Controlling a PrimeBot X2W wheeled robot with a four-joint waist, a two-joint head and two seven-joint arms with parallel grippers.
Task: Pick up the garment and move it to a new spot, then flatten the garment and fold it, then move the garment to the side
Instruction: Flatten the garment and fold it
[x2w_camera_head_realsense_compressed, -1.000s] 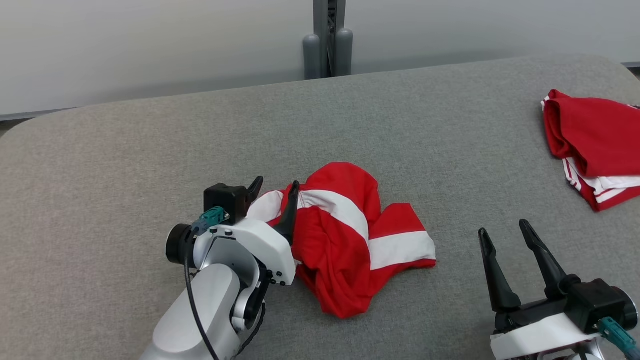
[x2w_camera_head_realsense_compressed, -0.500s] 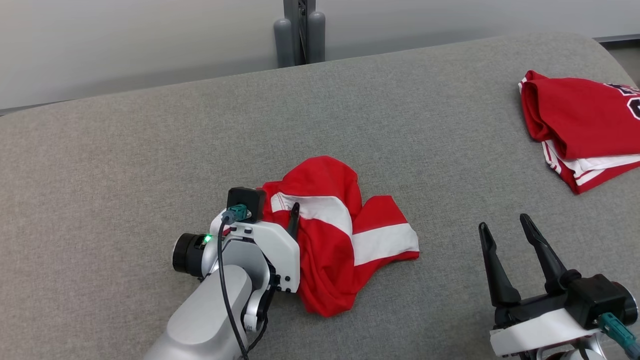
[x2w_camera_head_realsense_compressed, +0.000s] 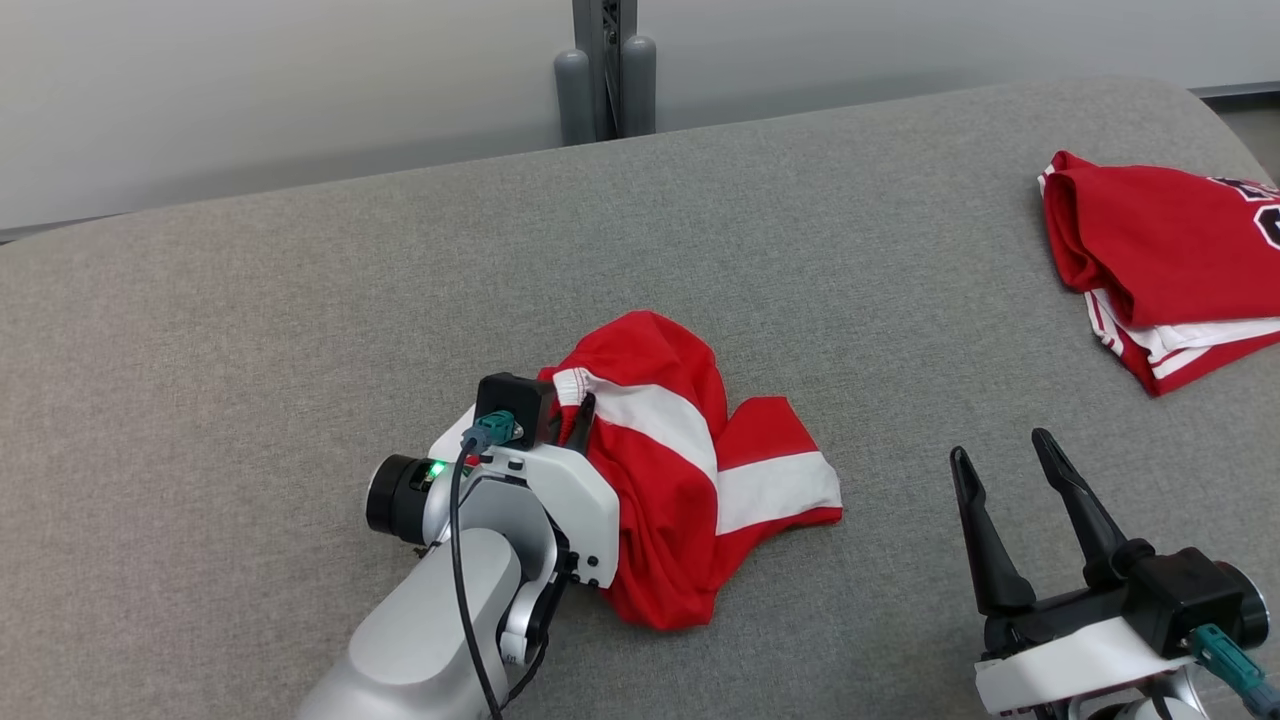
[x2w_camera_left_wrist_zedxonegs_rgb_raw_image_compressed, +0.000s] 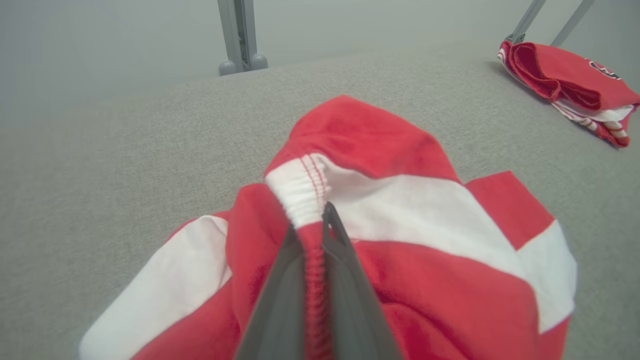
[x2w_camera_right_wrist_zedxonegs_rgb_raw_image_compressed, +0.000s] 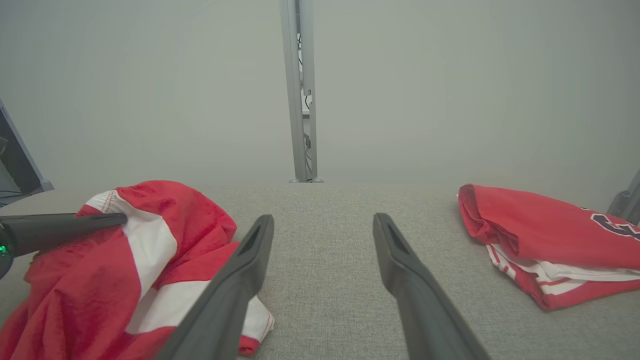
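Your right pincer (x2w_camera_head_realsense_compressed: 998, 447) hangs spread near you, touching nothing. Your left pincer (x2w_camera_head_realsense_compressed: 578, 412) pinches the elastic hem (x2w_camera_left_wrist_zedxonegs_rgb_raw_image_compressed: 300, 190) of the crumpled red-and-white garment (x2w_camera_head_realsense_compressed: 680, 470) mid-way across the desk (x2w_camera_head_realsense_compressed: 300, 300), cloth trailing rightward. A folded red garment (x2w_camera_head_realsense_compressed: 1150, 250) lies far right, well apart, with a grey post (x2w_camera_head_realsense_compressed: 605, 80) behind.

Red garment (x2w_camera_head_realsense_compressed: 680, 500) with broad white bands; grey cloth surface (x2w_camera_head_realsense_compressed: 300, 300); second garment (x2w_camera_head_realsense_compressed: 1150, 230) red, white-trimmed.

You're looking at a grey fabric-covered tabletop (x2w_camera_head_realsense_compressed: 300, 300) with rounded corners, backed by a plain pale wall (x2w_camera_head_realsense_compressed: 250, 90). Near its far right corner you'll find a folded red jersey (x2w_camera_head_realsense_compressed: 1160, 240) with white trim and dark lettering, lying flat. Behind the far edge, a grey metal post (x2w_camera_head_realsense_compressed: 605, 40) stands upright between two short grey cylinders (x2w_camera_head_realsense_compressed: 572, 95).
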